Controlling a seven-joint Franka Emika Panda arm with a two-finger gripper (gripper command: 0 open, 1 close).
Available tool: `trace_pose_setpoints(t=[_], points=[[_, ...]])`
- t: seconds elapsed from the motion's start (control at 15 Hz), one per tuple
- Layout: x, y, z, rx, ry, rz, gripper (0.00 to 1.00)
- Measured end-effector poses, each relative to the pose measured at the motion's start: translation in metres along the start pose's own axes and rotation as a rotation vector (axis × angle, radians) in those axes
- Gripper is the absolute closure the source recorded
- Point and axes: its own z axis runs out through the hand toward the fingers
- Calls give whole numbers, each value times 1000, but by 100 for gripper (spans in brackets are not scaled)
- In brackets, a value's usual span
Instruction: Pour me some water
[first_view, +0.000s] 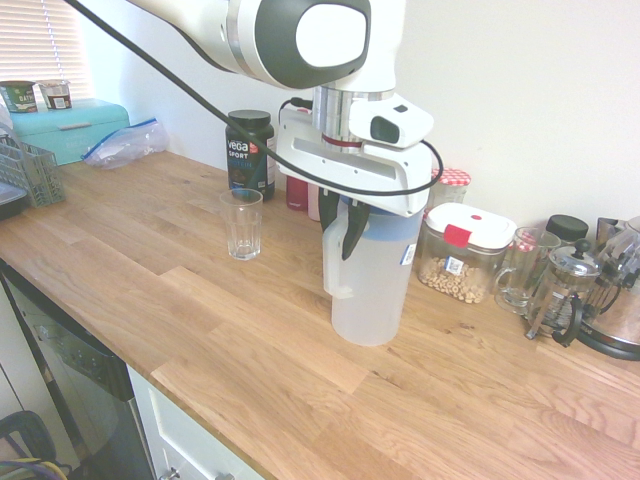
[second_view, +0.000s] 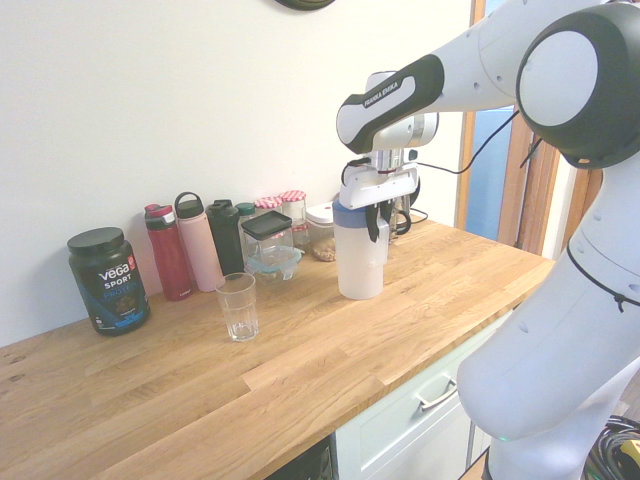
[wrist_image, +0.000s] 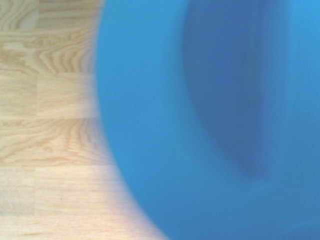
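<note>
The gripper (first_view: 352, 238) has closed down on the blue-lidded water jug (first_view: 368, 290) standing on the bench (first_view: 200, 330), so it should lift it straight and steady before tipping toward the empty glass (first_view: 241, 224) well apart.

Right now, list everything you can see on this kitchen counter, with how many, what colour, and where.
Water jug: one, translucent white with blue lid, mid-counter, standing upright.
Drinking glass: one, clear, empty, apart from the jug.
Vega tub: one, black, by the wall.
Bottles: three (red, pink, black), against the wall.
Jars: two, red checked lids, to the right of the bottles.
Cereal container: one, clear with white lid, by the wall.
French press: one, glass, beside the container.
Bread bin: one, turquoise, far end.
Zip bag: one, clear, beside the bread bin.
Counter: one, wood.
Gripper: one, white with dark fingers, shut on the jug's handle.
</note>
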Motion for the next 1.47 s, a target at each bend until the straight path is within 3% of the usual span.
trace_pose_setpoints(t=[0.47,1.0,1.13,1.47], points=[[2,-1,-5,8,14,0,100],[-6,-11,-83,46,93,-36,100],[-15,-20,-94,37,87,-109,100],[-50,-55,-120,16,47,-419,100]])
